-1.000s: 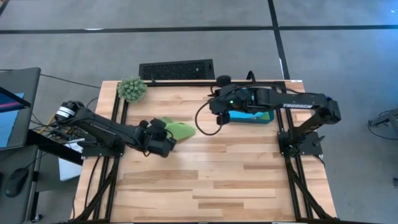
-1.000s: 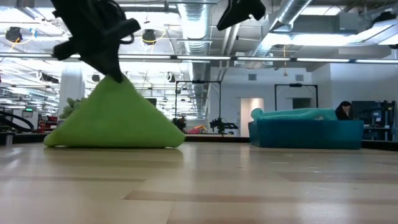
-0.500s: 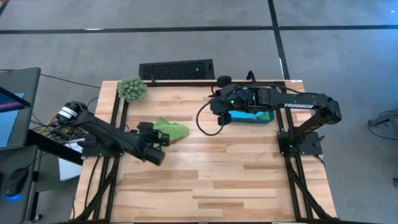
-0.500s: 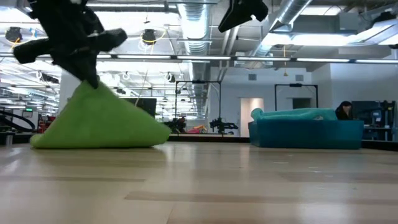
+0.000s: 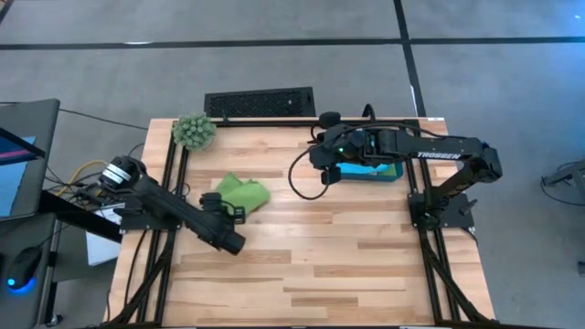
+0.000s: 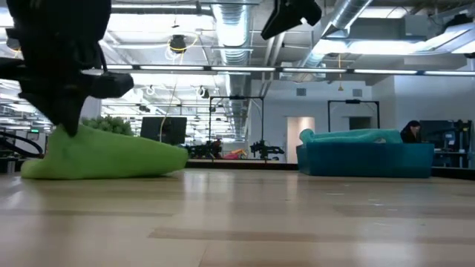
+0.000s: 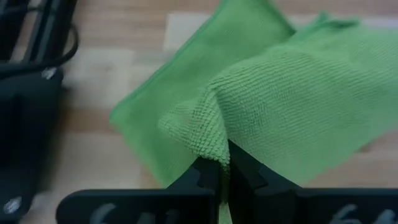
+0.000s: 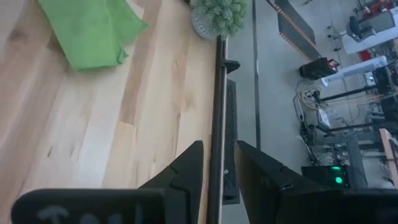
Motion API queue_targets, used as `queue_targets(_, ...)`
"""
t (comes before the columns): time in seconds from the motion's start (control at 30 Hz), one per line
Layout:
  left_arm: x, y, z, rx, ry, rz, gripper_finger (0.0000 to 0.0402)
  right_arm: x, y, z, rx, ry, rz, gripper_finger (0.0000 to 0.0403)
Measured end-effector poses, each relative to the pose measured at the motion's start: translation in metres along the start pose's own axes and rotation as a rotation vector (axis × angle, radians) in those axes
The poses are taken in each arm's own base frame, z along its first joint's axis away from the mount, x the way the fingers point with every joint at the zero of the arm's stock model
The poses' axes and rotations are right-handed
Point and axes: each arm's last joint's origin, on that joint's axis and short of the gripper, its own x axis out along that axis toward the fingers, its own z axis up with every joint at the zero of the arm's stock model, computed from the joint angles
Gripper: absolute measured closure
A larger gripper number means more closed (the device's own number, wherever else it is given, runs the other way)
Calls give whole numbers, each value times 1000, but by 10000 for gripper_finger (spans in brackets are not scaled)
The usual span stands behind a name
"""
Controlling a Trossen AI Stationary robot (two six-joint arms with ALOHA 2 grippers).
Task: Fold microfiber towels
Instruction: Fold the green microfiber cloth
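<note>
Left gripper [image 7: 225, 171]: fingers are pressed together on a pinched fold of the lime green towel [image 5: 241, 193]; in the low view the gripper [image 6: 68, 122] is seen low over the table, at the towel's edge.
Lime green towel: lies bunched on the wooden table [image 5: 347, 256], left of centre, just beside the left arm's tip; one part is lifted into a ridge at the pinch, the rest is spread flat beneath [image 7: 186, 93].
Right gripper [image 8: 219, 168]: fingers are set partly apart, nothing is seen between them; it is held raised above the table's far edge, well apart from the green towel.
Teal towels [image 6: 364, 154]: a stack is seen at the far right of the table, under the right arm in the high view [image 5: 370, 171].
Plant ball [image 5: 194, 131]: rests at the far left corner, apart from the green towel.
Black rack [image 5: 260, 102]: lies beyond the table's far edge.
</note>
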Motion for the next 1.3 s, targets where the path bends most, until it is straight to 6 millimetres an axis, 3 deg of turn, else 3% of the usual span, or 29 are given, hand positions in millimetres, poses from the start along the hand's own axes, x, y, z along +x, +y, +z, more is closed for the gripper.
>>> queue_targets(0.27,3,4,-3,11,35,108,401,1,2,1,9,-135,182,287)
queue_targets(0.43,-1,-1,-3,81,17,16,401,1,3,2,9,-168,224,287)
queue_targets(0.87,-41,-71,7,265,19,-491,401,7,-6,-14,30,-87,236,287)
queue_targets(1.13,-29,-114,-14,414,88,-712,401,8,-11,-35,40,50,292,287)
queue_targets(1.3,-29,-129,-23,465,69,-832,401,8,-13,-43,45,101,316,287)
